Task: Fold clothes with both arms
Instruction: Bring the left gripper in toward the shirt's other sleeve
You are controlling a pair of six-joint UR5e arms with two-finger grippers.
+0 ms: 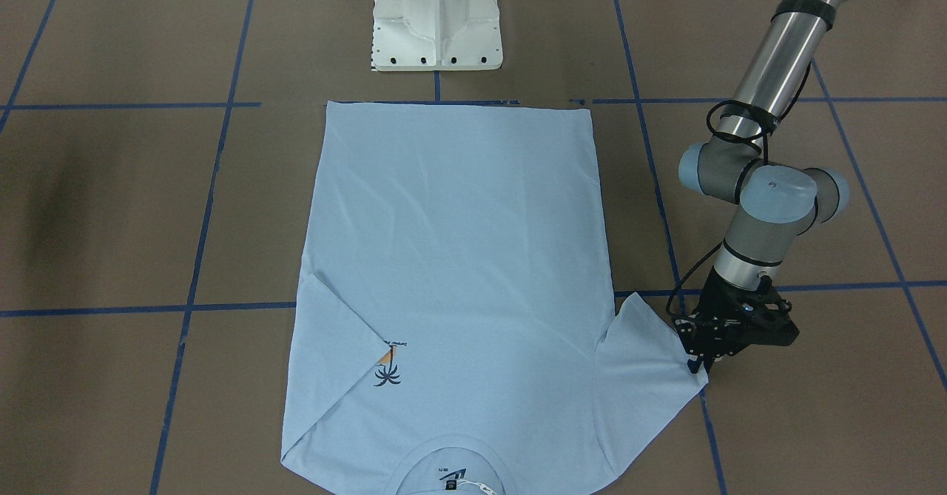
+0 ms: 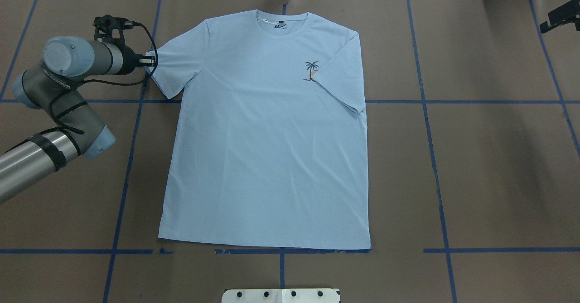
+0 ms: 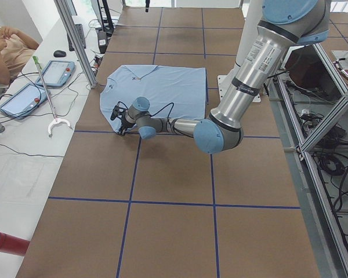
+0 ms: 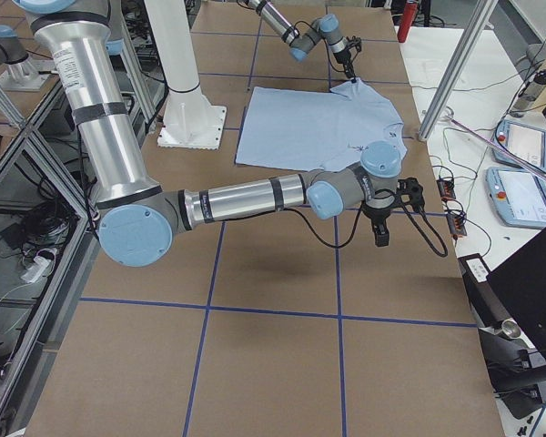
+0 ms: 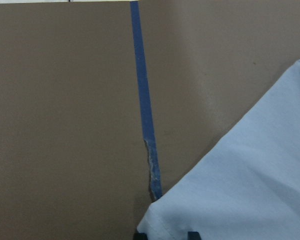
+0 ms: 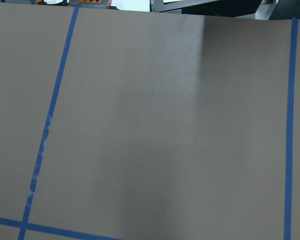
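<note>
Though one sleeve [image 2: 342, 83] lies folded in, my left gripper [image 1: 698, 364] is closing on the other sleeve [image 2: 174, 69] of the T-shirt [image 2: 267, 149]. Body folds remain; right gripper [image 4: 379, 238]: empty; open or closed, cannot tell.

The table [image 2: 498, 167] is surfaced in brown sheeting and divided into squares by blue tape lines [image 2: 476, 101]. A pale-blue T-shirt [image 2: 267, 158] is spread flat on it, print side up. Its hem is laid near the white pedestal base [image 2: 281, 295] and its collar is turned away from that base.

- The T-shirt [image 2: 267, 149] is laid on the table [image 2: 476, 167], hem toward the pedestal [image 1: 436, 21].
- The left gripper [image 1: 699, 365] is set at the tip of one sleeve [image 2: 170, 69].
- The other sleeve [image 2: 344, 81] is folded inward.
</note>
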